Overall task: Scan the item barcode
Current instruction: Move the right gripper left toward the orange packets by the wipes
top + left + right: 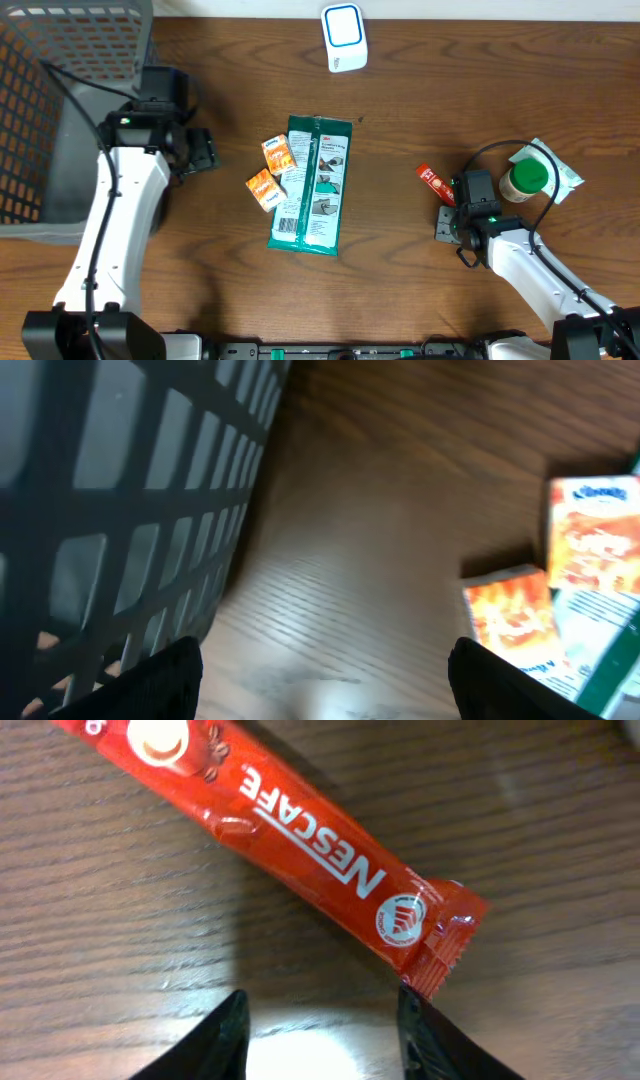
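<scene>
The Nescafé sachet (pixel 290 850) is a red stick pack with white lettering, a coffee-cup graphic and a round white emblem near its crimped end. It lies flat on the counter (pixel 120 940), set diagonally. The crimped end sits just ahead of the right end effector (pixel 320 1030), close to one fingertip. The scanner (pixel 344 38) has a white housing and a blue-ringed face, and stands well apart from that end effector, forward and to its left.

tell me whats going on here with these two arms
The right gripper is low over a red Nescafe stick, with its fingers apart at the stick's sealed end and not yet gripping it. The left gripper hangs open and empty beside the dark basket. The white scanner sits at the far side of the table, well away from the stick, so no barcode is being scanned yet.
</scene>
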